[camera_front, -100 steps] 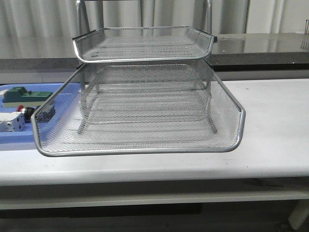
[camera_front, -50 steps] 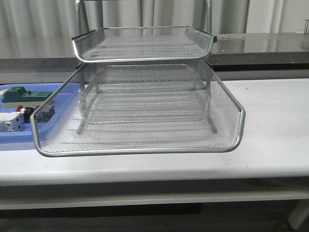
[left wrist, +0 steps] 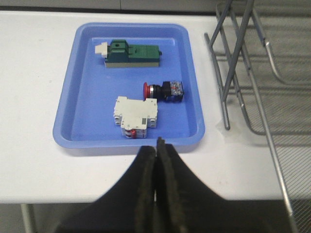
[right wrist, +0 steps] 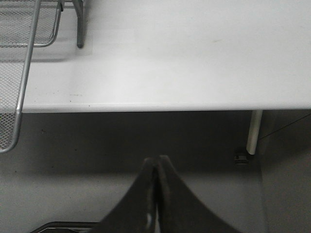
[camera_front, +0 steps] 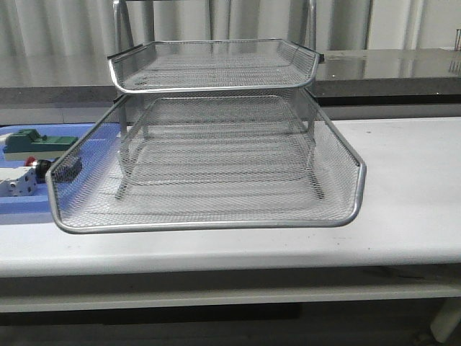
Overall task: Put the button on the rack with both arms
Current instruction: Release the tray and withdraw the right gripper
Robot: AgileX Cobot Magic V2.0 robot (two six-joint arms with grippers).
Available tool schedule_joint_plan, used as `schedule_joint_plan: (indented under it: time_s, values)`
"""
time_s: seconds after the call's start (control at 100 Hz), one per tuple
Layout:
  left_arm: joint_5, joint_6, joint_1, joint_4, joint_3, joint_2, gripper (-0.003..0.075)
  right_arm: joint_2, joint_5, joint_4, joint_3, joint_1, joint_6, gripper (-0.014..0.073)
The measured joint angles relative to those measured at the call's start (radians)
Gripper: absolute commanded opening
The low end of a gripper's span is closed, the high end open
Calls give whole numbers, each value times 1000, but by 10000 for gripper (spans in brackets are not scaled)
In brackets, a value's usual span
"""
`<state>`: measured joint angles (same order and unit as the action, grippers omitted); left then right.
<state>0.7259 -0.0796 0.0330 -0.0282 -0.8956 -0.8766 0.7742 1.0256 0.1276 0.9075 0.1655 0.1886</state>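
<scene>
The button (left wrist: 164, 90) lies on its side in the blue tray, red head toward the white part; in the front view only a bit of it (camera_front: 40, 167) shows past the mesh corner. The silver wire rack (camera_front: 216, 144) stands mid-table with its middle tray pulled forward; its legs show in the left wrist view (left wrist: 227, 73) and a tray rim in the right wrist view (right wrist: 26, 68). My left gripper (left wrist: 156, 144) is shut and empty, above the table just outside the blue tray's near rim. My right gripper (right wrist: 156, 159) is shut and empty, off the table's front edge. Neither arm shows in the front view.
The flat blue tray (left wrist: 131, 143) also holds a green-and-cream block (left wrist: 133, 52) and a white boxy part (left wrist: 136, 116). The blue tray (camera_front: 21, 209) sits left of the rack. A table leg (right wrist: 253, 131) stands below the right front edge. Bare white table (right wrist: 194, 58) lies right of the rack.
</scene>
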Motion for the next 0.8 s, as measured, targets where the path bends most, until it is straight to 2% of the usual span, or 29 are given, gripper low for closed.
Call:
schedule_joint_plan:
  time_s: [0.14, 0.31, 0.38, 0.42, 0.45, 0.55, 0.62, 0.68, 0.8]
  values:
    - [80, 128, 0, 2, -117, -168, -20, 0, 0, 0, 0, 0, 0, -70]
    - [90, 232, 0, 2, -195, -295, 0, 0, 0, 0, 0, 0, 0, -70]
    - [92, 269, 0, 2, -210, -324, 71, 0, 0, 0, 0, 0, 0, -70]
    - [95, 289, 0, 7, -213, -336, 143, 0, 0, 0, 0, 0, 0, -70]
    - [97, 301, 0, 11, -218, -342, 203, 0, 0, 0, 0, 0, 0, -70]
    - [112, 341, 0, 18, -217, -348, 473, 0, 0, 0, 0, 0, 0, -70]
    - [127, 352, 0, 18, -217, -350, 587, 0, 0, 0, 0, 0, 0, -70]
    - [130, 356, 0, 18, -217, -350, 610, 0, 0, 0, 0, 0, 0, -70]
    - [120, 356, 0, 28, -217, -350, 578, 0, 0, 0, 0, 0, 0, -70]
